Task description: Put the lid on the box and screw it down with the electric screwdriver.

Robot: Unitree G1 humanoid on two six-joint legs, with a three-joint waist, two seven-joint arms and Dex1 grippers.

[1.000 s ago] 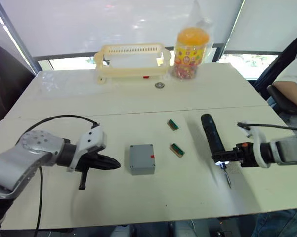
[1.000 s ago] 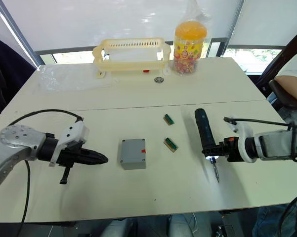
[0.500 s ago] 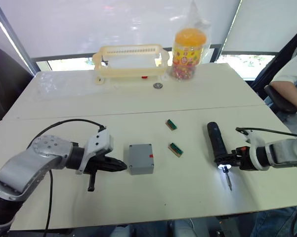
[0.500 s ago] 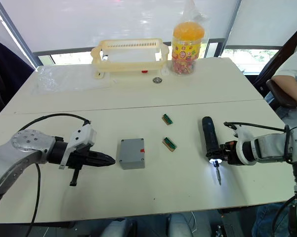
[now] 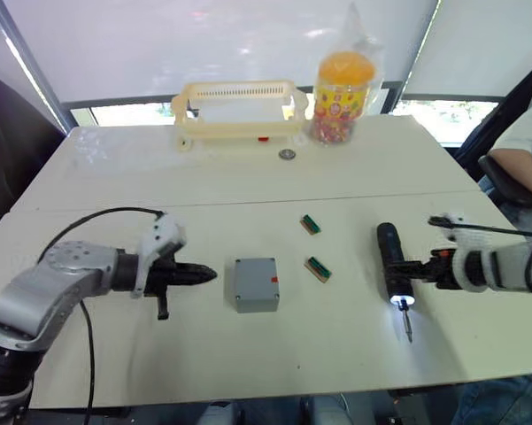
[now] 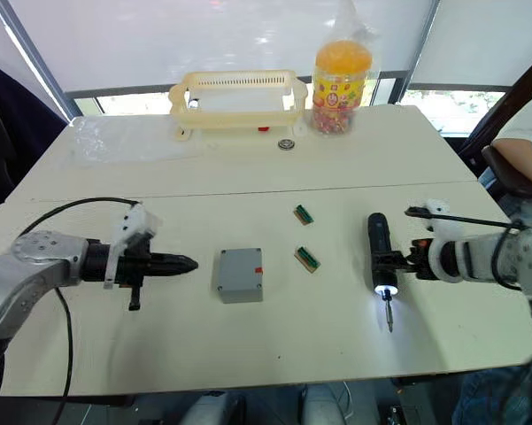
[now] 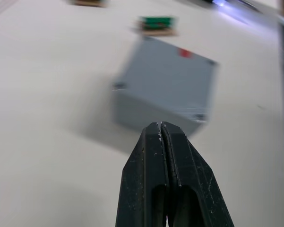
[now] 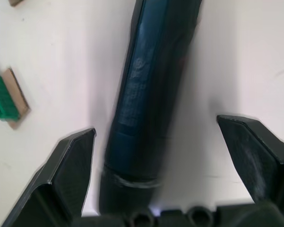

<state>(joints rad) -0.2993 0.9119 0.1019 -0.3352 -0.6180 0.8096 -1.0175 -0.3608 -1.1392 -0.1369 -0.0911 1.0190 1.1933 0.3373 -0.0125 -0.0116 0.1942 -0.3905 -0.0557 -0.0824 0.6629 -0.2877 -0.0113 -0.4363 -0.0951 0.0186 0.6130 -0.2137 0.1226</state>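
Two claws work over the pale table [image 5: 248, 186]. The left claw [image 5: 205, 275] has its black fingers pressed together, tips pointing right at the small grey square plastic box [image 5: 255, 284], which sits just beside them near the table's middle with its flat grey lid on top and a small red mark on its right edge. The right claw [image 8: 163, 156] is spread wide around the long black cylindrical electric screwdriver [image 5: 392, 264], one finger [image 8: 68, 165] on each side, neither pressing the barrel. The screwdriver lies on the table to the right, its light glowing and thin metal bit pointing to the near edge. Two small green connector pieces [image 5: 317, 267] lie between box and screwdriver. At the far side stand a cream plastic basket [image 5: 237, 111] and an orange-lidded candy jar [image 5: 341, 88].
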